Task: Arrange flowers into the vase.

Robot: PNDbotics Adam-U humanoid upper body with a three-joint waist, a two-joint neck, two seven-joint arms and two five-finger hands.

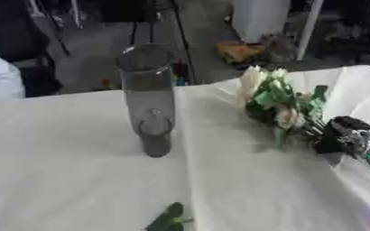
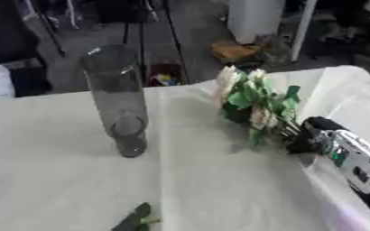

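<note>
A surface (image 1: 77, 180) covered in a white cloth fills most of the view, seen from above and slightly askew. A fold or seam in the cloth runs from the far edge towards the near edge, roughly through the middle.

A tall, clear, cylindrical glass vase (image 1: 149, 99) stands upright on the surface, left of that fold and about midway between the near and far edges. It looks smoky grey and holds no flowers.

To the right of the vase, well apart from it, a bunch of flowers (image 2: 251, 101) is held on the cloth near the far right part of the surface. The bunch has pale cream blooms and bright green leaves, with the blooms pointing towards the far edge and the stems pointing towards the right edge.

The robot's right hand (image 2: 311, 133), black with silver parts behind it, reaches in from the right edge. Its dark fingers are wrapped round the stem end of the bunch, pinching the stems together.

At the near edge, close to the middle, a dark green leaf or stem (image 1: 168, 219) lies flat on the cloth, apart from everything else.

The left hand does not show in either view.

Beyond the far edge lies a dim floor with blurred clutter.
</note>
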